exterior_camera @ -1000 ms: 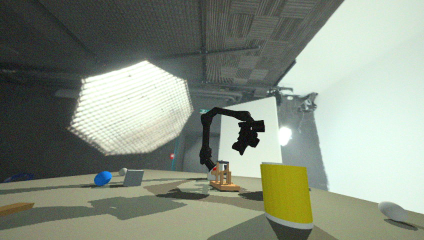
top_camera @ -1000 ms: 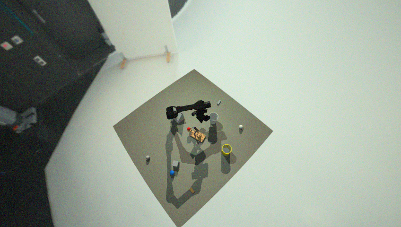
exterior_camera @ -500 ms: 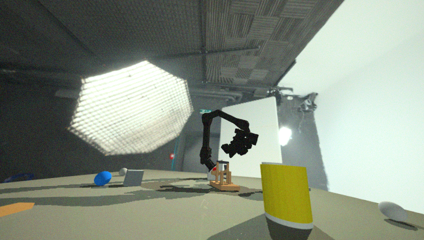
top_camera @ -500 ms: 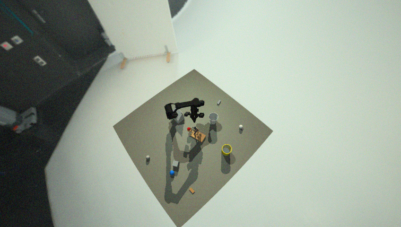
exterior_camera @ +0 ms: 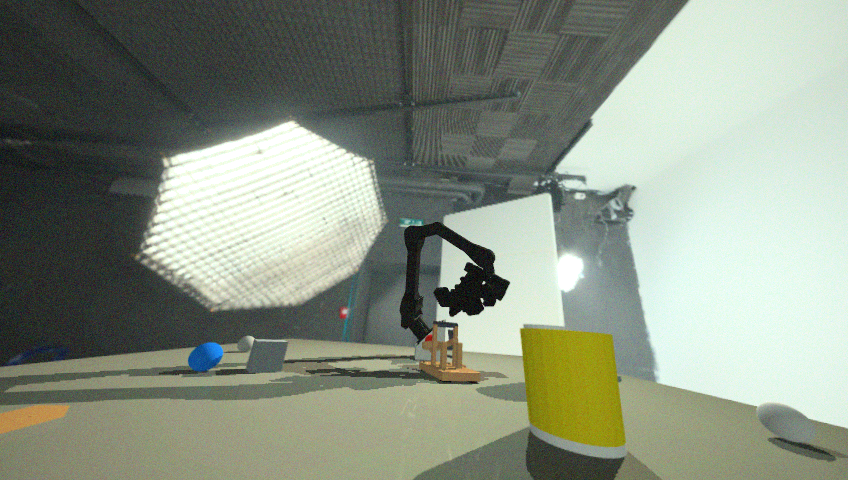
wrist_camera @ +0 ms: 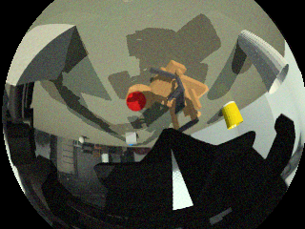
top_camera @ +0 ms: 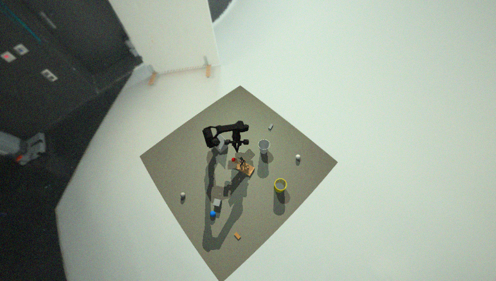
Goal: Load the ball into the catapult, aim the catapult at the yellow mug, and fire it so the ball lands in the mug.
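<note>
The black parallel-jaw gripper [top_camera: 237, 147], pressed together and holding nothing, hangs above the small wooden catapult [top_camera: 245, 167]. The little red ball [top_camera: 233, 160] lies in the catapult's cup; probably light, rigid and roll-prone, best pinched across its middle. The yellow cylindrical mug [top_camera: 280, 184] stands beyond.

In the wrist view the gripper [wrist_camera: 181, 153] is a black mass filling the lower half, and its own bulk hides the fingertips. The catapult [top_camera: 245, 167] is too small from above to make out its arm or cup. In the exterior view its frame [exterior_camera: 446, 356] covers most of the red ball [exterior_camera: 428, 337]. The yellow mug [exterior_camera: 571, 389] hides the mat behind it. Near the mat's left edge, an orange patch [exterior_camera: 29, 416] is cut off by the frame, perhaps a flat block.
</note>
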Available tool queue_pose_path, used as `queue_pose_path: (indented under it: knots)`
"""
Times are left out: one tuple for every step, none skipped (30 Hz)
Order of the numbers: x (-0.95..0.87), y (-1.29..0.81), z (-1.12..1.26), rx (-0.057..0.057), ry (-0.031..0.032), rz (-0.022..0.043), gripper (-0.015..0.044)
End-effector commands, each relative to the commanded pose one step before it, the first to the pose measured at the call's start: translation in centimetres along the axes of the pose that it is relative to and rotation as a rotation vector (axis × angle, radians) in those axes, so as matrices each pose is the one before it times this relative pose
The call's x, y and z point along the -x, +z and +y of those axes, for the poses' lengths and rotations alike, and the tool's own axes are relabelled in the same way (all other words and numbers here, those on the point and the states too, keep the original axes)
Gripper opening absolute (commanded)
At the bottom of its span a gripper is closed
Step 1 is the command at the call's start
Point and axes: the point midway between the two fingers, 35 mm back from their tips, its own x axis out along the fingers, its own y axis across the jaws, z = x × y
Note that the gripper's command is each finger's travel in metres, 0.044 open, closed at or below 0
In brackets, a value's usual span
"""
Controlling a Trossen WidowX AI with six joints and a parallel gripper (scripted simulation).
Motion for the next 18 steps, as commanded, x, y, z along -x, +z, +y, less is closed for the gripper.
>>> queue_pose_path:
  knots:
    - [-0.499,0.429,0.064,0.0128,0.00062,0.00520,0.0000]
    - [-0.118,0.116,-0.024,0.0000,-0.00013,-0.00014,0.0000]
    - [-0.118,0.116,-0.023,0.0000,-0.00012,-0.00014,0.0000]
    - [-0.118,0.115,-0.022,0.0000,-0.00012,-0.00013,0.0000]
    - [-0.120,0.117,-0.021,0.0000,-0.00011,-0.00012,0.0000]
    - [-0.119,0.117,-0.020,0.0000,-0.00011,-0.00011,0.0000]
    - [-0.119,0.117,-0.019,0.0000,-0.00010,-0.00011,0.0000]
    - [-0.119,0.116,-0.018,0.0000,-0.00009,-0.00010,0.0000]
    - [-0.119,0.116,-0.017,0.0000,-0.00009,-0.00009,0.0000]
    - [-0.119,0.116,-0.016,0.0000,-0.00008,-0.00008,0.0000]
    - [-0.121,0.118,-0.015,0.0000,-0.00008,-0.00007,0.0000]
    - [-0.121,0.117,-0.014,0.0000,-0.00007,-0.00007,0.0000]
    - [-0.120,0.117,-0.013,0.0000,-0.00006,-0.00006,0.0000]
    - [-0.120,0.117,-0.011,0.0000,-0.00006,-0.00005,0.0000]
    - [-0.120,0.116,-0.010,0.0000,-0.00005,-0.00004,0.0000]
    - [-0.120,0.116,-0.009,0.0000,-0.00005,-0.00003,0.0000]
    - [-0.119,0.116,-0.008,0.0000,-0.00004,-0.00002,0.0000]
    - [-0.119,0.116,-0.007,0.0000,-0.00003,-0.00002,0.0000]
